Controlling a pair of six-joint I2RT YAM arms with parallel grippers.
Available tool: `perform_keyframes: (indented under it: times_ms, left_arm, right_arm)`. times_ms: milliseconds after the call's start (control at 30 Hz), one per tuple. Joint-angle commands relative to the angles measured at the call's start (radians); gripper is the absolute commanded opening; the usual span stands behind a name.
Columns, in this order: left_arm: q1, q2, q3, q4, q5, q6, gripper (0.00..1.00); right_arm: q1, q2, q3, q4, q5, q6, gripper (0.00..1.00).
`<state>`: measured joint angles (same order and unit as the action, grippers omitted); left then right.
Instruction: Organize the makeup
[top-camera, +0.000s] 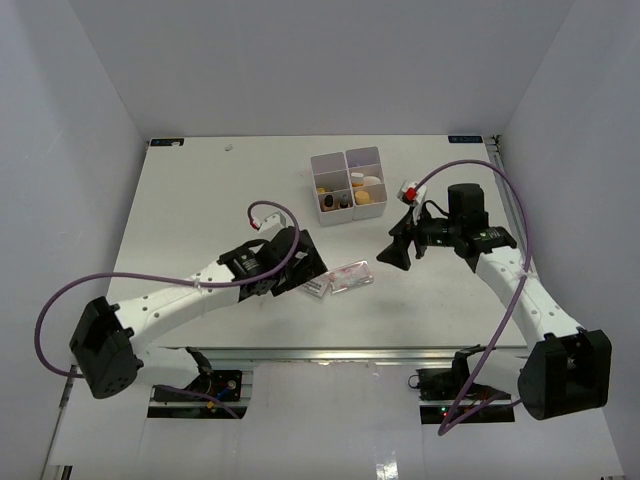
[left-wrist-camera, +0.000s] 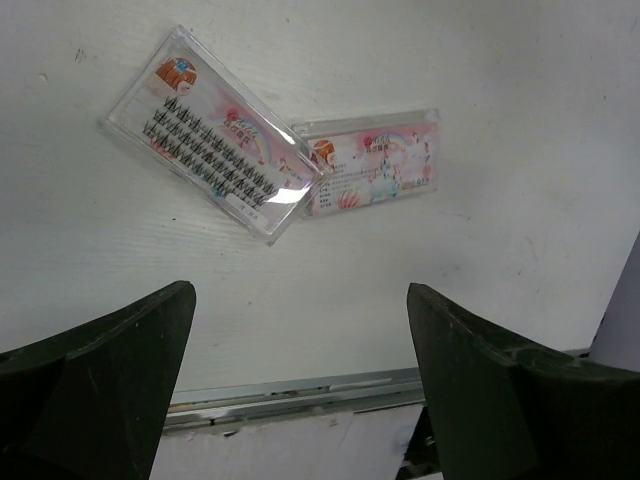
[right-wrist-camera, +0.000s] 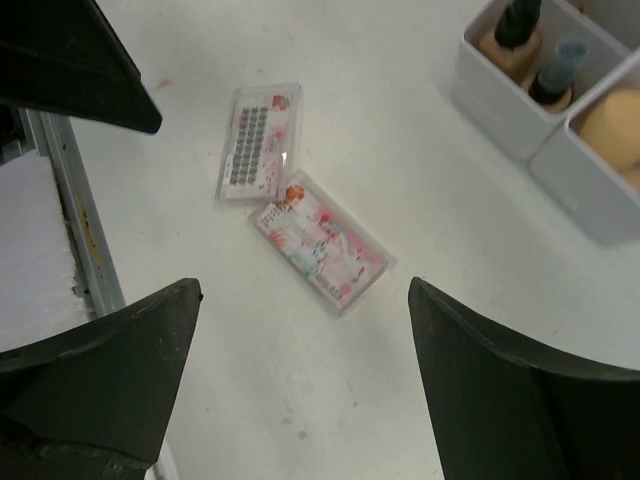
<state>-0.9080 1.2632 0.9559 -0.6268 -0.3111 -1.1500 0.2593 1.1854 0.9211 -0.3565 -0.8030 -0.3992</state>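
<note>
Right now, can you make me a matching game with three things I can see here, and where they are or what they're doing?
Things:
1. lash packet
2. orange sponge
3. left gripper

Places or states:
A. inside the white box
B. open, holding nothing
C. flat on the table, touching the pink packet

Pairs: 1-C, 2-A, 3-B
</note>
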Motion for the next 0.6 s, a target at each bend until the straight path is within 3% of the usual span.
perform_keyframes:
  times_ms: [0, 167, 567]
  left_arm:
    - [0.062, 0.129, 0.154, -0.196, 0.06, -0.295, 0.98]
    - [0.117, 0.228, 0.194, -0.188, 0.169, -0.383, 0.96]
    - [0.144, 0.439, 0.344, -0.294, 0.228, -0.396, 0.95]
  right_arm:
    - [-0.096, -0.126, -0.089, 0.218, -0.077, 0.183, 0.9]
    - [-0.144, -0.193, -0.148, 0.251, -0.103, 0.214, 0.9]
    - [-0.163, -0.24, -0.154, 0.254, -0.045, 0.229, 0.9]
